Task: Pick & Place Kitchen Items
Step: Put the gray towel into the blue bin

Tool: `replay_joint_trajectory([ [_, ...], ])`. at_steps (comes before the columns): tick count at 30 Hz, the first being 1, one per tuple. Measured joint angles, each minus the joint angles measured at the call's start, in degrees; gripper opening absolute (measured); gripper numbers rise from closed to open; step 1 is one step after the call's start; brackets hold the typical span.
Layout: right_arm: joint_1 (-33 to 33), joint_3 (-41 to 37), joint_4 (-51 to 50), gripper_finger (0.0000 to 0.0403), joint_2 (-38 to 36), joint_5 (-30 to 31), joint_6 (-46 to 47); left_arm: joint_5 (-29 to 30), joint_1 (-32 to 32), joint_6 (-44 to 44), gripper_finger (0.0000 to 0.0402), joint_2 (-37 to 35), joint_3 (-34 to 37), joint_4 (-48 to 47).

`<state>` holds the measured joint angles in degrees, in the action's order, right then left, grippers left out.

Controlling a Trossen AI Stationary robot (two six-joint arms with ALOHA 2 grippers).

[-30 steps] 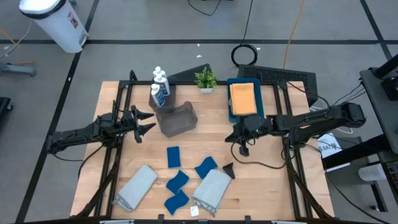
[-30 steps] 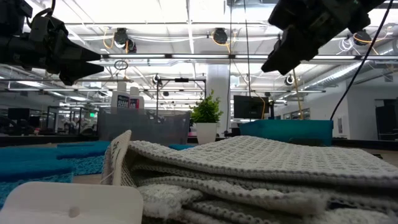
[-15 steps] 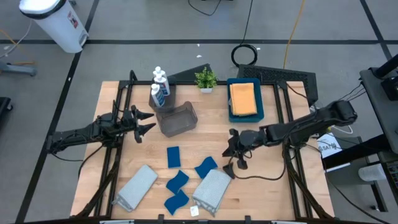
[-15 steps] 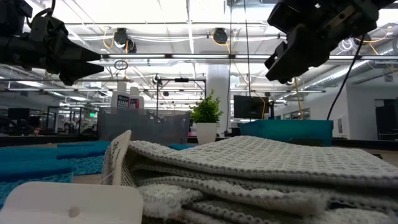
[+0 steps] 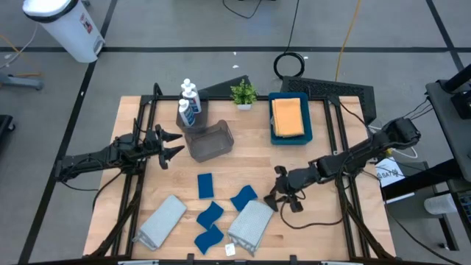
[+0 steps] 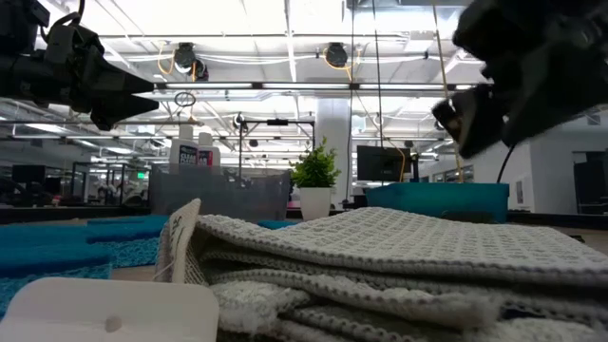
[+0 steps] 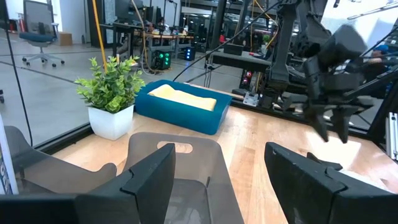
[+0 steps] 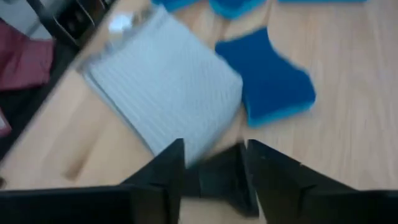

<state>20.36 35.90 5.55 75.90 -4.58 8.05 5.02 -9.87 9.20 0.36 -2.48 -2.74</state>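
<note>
- The right claw [image 5: 274,195] hangs low over the front middle of the surface [image 5: 324,221], its fingers apart and holding nothing. A small dark folded piece [image 8: 224,176], probably the dark green cloth, sits right between the fingers in the right wrist view.
- Just beside it lies a grey folded cloth [image 5: 251,224], and on its other side a blue sponge [image 5: 243,197]. Three more sponges [image 5: 209,215] are scattered close by, and a second grey cloth [image 5: 162,219] lies farther to the left.
- I'd guess the step in hand is picking up that dark piece. To do it well, the claw should drop straight down with a finger on either side, and close only once the tips reach the wood.
- The grey cloth's edge is very close, so the fingers could snag it; keeping them narrow should avoid dragging it along.
- The orange cloth [image 5: 288,116] already lies in the blue tray [image 5: 307,134] at the back, so that looks the likely place for this one too.
- The left claw [image 5: 174,143] waits open and empty beside the clear bin [image 5: 210,140], with the white bottles [image 5: 189,105] just behind that bin.
</note>
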Motion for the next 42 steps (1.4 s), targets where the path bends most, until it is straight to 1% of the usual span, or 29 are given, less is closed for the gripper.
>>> replay_joint_trajectory([
  [3, 0.0, -3.7, 4.7, 0.0185, 0.0, 0.4, 2.2, 0.0, 0.0, 0.0, 0.0251, 0.0, 0.0, 0.0],
  [7, 0.0, -7.9, 13.1, 0.0198, 0.0, 4.3, 4.7, 0.0, 0.0, 0.0, 0.0251, 0.0, 0.0, 0.0],
  [12, 0.0, -9.2, 14.4, 0.0196, 0.8, 4.6, 4.8, 0.0, 0.0, 0.0, 0.0251, 0.0, 0.0, 0.0],
  [19, -0.5, -9.2, 22.7, 0.0196, 9.4, 4.6, 4.8, 0.0, 0.0, 0.0, 0.0251, 0.0, 0.0, 0.0],
  [25, -1.3, -9.2, 21.3, 0.0188, 11.2, 4.6, 4.8, 0.0, 0.0, 0.0, 0.0251, 0.0, 0.0, 0.0],
  [29, -1.3, -9.2, 21.5, 0.0173, 11.1, 4.5, 5.2, 0.0, 0.0, 0.0, 0.0251, 0.0, 0.0, 0.0],
  [33, -1.3, -9.1, 19.4, 0.0147, 11.1, 4.1, 6.2, 0.0, 0.0, 0.0, 0.0251, 0.0, 0.0, 0.0],
  [38, -1.2, -9.0, 17.8, 0.0096, 11.1, 4.2, 6.0, 0.0, 0.0, 0.0, 0.0251, 0.0, 0.0, 0.0],
  [42, -1.2, -9.0, 17.9, 0.0043, 11.0, 4.3, 4.2, 0.0, 0.0, 0.0, 0.0251, 0.0, 0.0, 0.0],
])
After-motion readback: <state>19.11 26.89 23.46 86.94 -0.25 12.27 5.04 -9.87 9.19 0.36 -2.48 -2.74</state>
